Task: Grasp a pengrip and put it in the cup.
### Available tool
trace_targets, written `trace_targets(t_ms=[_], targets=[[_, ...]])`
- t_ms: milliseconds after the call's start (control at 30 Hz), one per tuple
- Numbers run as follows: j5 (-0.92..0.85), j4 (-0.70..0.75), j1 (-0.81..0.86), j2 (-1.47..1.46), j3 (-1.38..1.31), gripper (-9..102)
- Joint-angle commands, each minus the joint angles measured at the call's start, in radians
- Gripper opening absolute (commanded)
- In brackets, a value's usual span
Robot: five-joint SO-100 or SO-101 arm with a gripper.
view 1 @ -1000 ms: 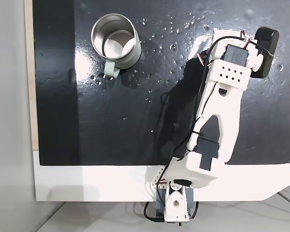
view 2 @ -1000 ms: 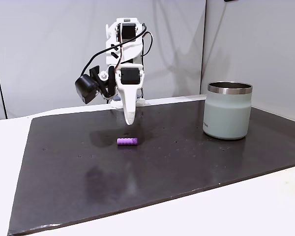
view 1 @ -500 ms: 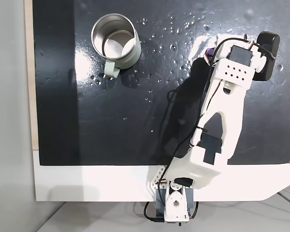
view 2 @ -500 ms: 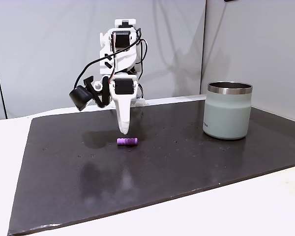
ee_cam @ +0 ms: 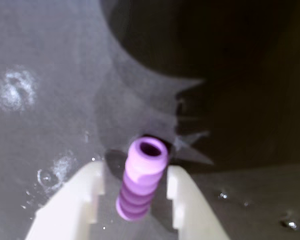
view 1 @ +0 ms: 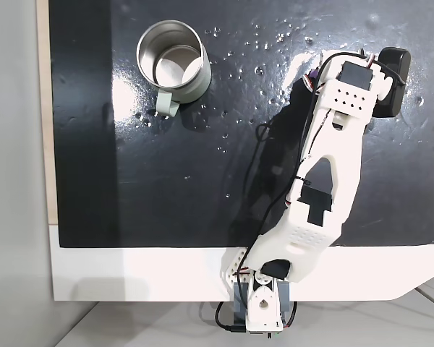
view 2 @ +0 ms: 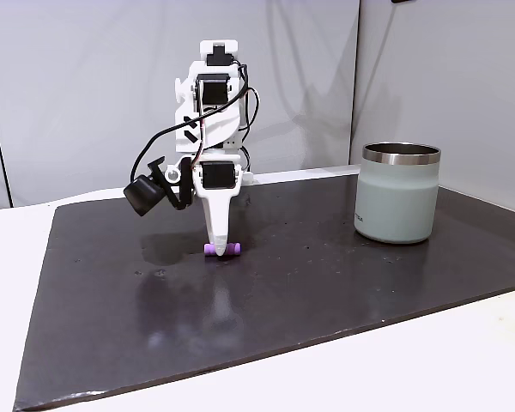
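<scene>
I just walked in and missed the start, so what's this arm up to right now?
A small white robot arm is going after the purple pengrip lying on the dark mat. Its tool is down at the mat with one finger on each side of the pengrip, open and not yet closed on it. The cup stands off to the right in the side fixed view, and nothing shows inside it from above.
</scene>
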Motion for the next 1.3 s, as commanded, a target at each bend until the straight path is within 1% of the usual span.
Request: trace_targets(t_ms=[0,167,467,600,1000,1267], targets=[[-0.008,0.021,-0.021,-0.002,-0.055,9],[-0.002,0.052,-0.006,-0.061,-0.110,0],[0.025,0.103,-0.023,-0.041,-0.178,0],[0.057,0.123,-0.071,0.009,-0.236,0],[0.086,0.146,-0.196,0.201,-0.262,0],[0.104,0.146,-0.331,0.275,-0.376,0]])
